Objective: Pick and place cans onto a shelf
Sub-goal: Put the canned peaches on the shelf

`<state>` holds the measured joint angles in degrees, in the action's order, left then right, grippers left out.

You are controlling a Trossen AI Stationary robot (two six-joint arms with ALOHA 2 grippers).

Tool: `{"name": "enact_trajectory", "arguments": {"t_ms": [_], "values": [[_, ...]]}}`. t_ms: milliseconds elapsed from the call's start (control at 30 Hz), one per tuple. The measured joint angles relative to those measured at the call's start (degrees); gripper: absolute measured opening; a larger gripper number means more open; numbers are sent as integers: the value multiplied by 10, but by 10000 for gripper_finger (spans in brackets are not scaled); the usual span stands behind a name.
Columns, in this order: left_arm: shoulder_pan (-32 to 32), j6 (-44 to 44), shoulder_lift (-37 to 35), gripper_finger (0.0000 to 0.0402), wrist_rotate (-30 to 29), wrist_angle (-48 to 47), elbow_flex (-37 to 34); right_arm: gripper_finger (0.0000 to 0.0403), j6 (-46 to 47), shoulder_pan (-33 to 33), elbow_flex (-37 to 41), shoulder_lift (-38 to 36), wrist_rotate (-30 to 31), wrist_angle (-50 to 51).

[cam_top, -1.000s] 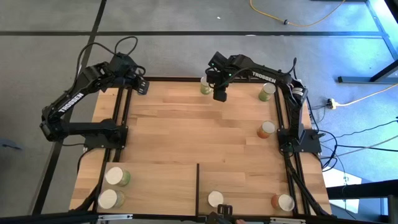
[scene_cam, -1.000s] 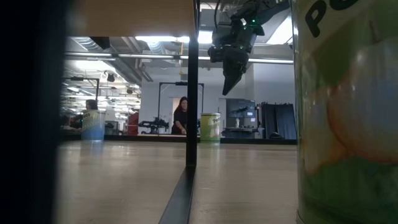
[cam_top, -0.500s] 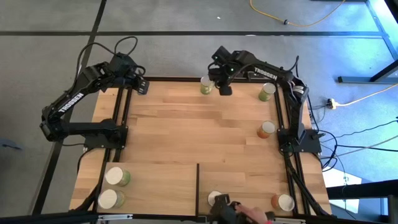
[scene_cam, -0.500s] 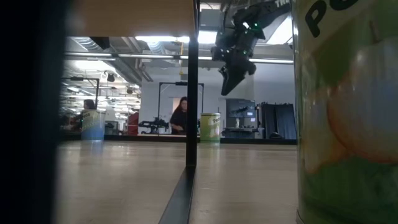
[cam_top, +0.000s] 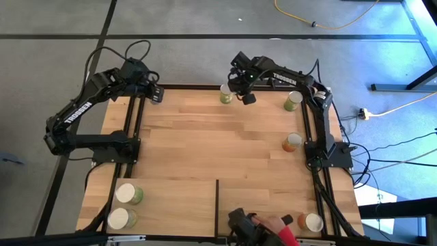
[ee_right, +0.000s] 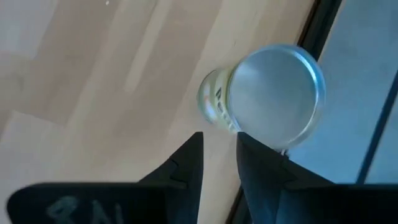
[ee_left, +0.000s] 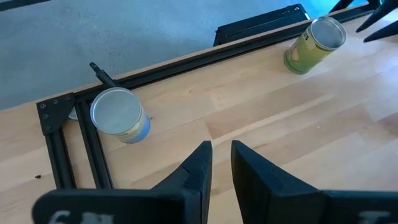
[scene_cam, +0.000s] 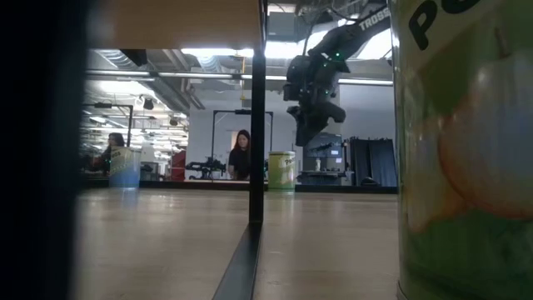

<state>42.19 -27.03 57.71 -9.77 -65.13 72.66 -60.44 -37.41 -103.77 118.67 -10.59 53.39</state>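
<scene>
Item: right gripper (cam_top: 244, 96), fingers parted with a narrow gap, holding nothing. Over the last second we saw it sink a little and turn, just beside the green can (cam_top: 226, 93) at the far edge; we judge a pick is next.

Item: left gripper (cam_top: 156, 95), narrowly parted, empty, parked at the far left corner.

Item: shelf (cam_top: 171, 205) at the near edge, two cans (cam_top: 123, 205) on it.

Item: a person's hand (cam_top: 273, 225) has come in beside the divider (cam_top: 217, 201), covering the can there; this may obstruct placing.
</scene>
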Motion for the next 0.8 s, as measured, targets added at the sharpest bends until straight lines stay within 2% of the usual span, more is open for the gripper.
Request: {"name": "enact_trajectory", "arguments": {"t_ms": [300, 800], "values": [[0, -14, 0, 53, 0, 0, 0, 98, -43, 25, 0, 13, 29, -44], [0, -15, 0, 53, 0, 0, 0, 89, -43, 26, -2, 48, 35, -73]]}}
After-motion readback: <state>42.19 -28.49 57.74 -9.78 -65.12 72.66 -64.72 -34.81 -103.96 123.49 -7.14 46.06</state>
